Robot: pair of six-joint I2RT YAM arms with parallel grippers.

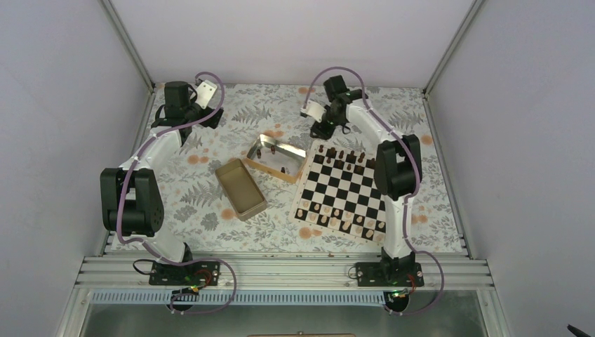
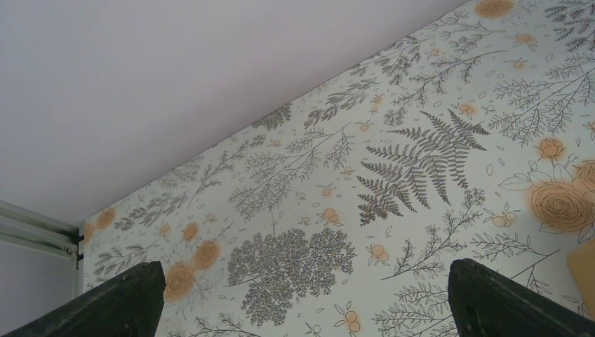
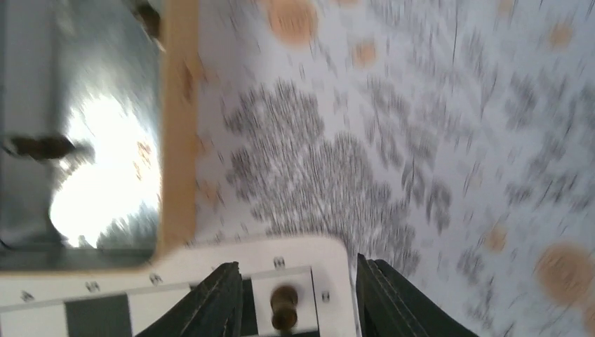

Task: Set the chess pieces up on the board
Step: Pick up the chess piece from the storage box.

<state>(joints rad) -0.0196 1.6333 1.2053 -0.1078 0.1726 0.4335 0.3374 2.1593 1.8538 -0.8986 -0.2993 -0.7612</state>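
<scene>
The floral surface (image 1: pixel 210 203) is carrying the board (image 1: pixel 344 193) on its right half. The left tool (image 2: pixel 302 302) is hanging spread wide over far-left print. The right tool (image 3: pixel 295 281) is moving, part open, well above a corner of the board; dark chess pieces (image 1: pixel 342 155) are lining the far rows.

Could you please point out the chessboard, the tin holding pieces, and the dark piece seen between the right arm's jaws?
the board (image 1: pixel 342 191), top external view, a bare middle square.
tin holding pieces (image 1: pixel 269 171), top external view, its near wall.
dark chess piece (image 3: pixel 283 314), right wrist view, its rounded body.
</scene>
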